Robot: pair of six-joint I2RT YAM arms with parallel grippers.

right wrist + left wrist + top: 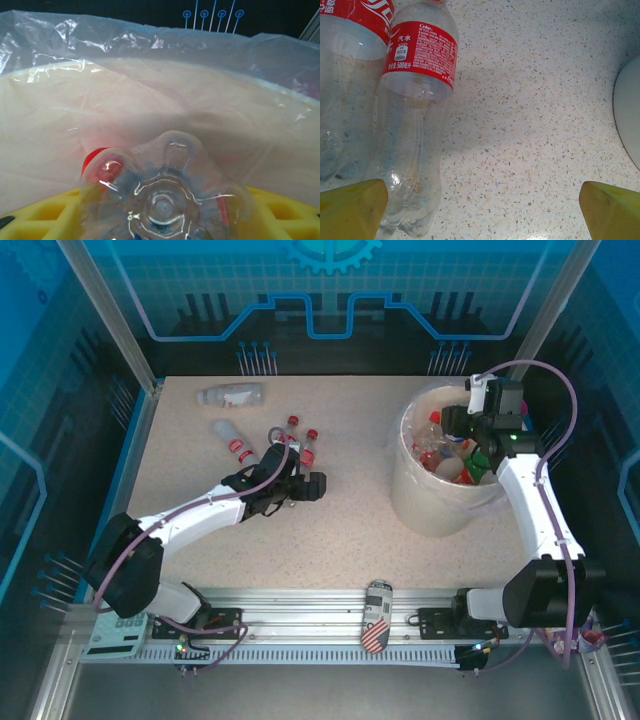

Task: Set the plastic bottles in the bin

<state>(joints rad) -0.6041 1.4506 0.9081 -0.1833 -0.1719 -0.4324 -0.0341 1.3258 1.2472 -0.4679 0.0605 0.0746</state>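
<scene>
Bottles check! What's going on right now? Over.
Left gripper open beside two red-labelled bottles. Right gripper shut on clear bottle above bin. Flag can on near rail, not in the way.

bin part-filled, clear bottles outside

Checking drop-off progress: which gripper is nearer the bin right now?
Right. The right gripper hangs over the bin, shut on a clear bottle. The left gripper is open, far to its left, low over the table beside a red-labelled bottle.
</scene>
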